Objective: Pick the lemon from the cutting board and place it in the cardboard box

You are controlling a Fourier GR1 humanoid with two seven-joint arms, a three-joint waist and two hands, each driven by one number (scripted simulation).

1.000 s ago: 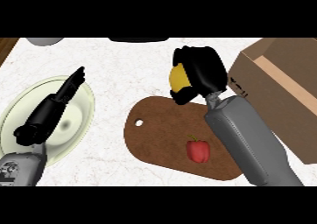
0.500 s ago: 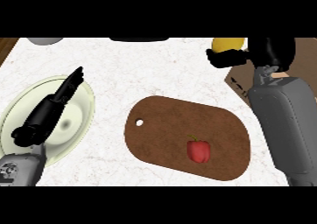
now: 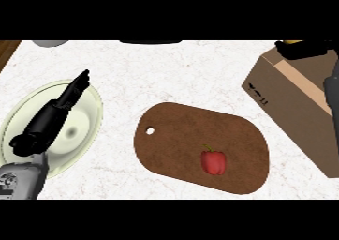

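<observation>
My right hand [image 3: 312, 48] shows at the top right, above the far end of the cardboard box [image 3: 291, 101]. Its fingers are curled round the lemon [image 3: 290, 42], of which only a thin yellow sliver shows at the picture's upper edge. The grey right forearm [image 3: 336, 108] runs down over the box. The brown cutting board [image 3: 193, 140] lies in the middle of the counter and carries a red bell pepper [image 3: 214, 162]. My left hand [image 3: 58, 110] rests open, fingers straight, over a pale green plate [image 3: 91, 119] at the left.
A grey bowl [image 3: 50, 43] and a dark round object [image 3: 151, 41] are cut off at the far edge. A strip of wooden surface [image 3: 2, 57] shows at the upper left corner. White counter lies between the board and the box.
My right hand has carried the lemon up off the cutting board and to the right, ending above the box. The left hand has stayed still on the plate.
</observation>
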